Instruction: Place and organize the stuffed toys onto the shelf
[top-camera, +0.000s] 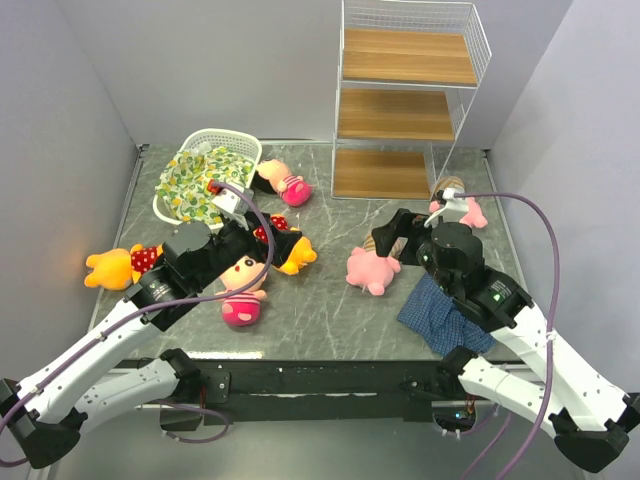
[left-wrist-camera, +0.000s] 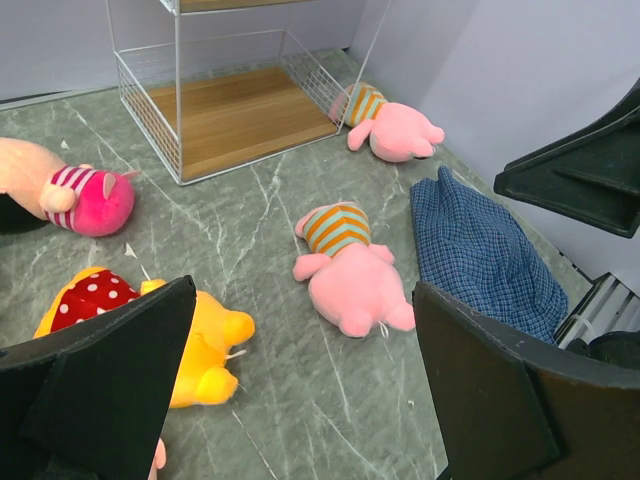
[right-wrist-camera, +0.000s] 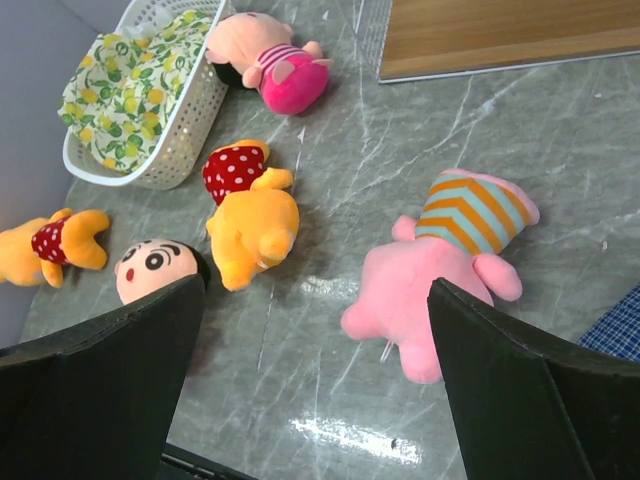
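The shelf (top-camera: 405, 100) stands at the back right, its boards bare. A striped piglet (top-camera: 370, 268) lies mid-table, and a second one (top-camera: 462, 210) lies by the shelf's right foot. One bear (top-camera: 115, 265) lies far left and another (top-camera: 292, 254) in the centre. One doll (top-camera: 243, 290) lies near the front and another (top-camera: 283, 183) by the basket. My left gripper (top-camera: 262, 238) is open and empty over the centre bear (left-wrist-camera: 190, 330). My right gripper (top-camera: 395, 235) is open and empty, well above the mid-table piglet (right-wrist-camera: 440, 265).
A white lattice basket (top-camera: 240, 145) holding a green-yellow cloth (top-camera: 200, 180) stands at the back left. A blue plaid cloth (top-camera: 440, 315) lies front right under my right arm. Grey walls close in both sides.
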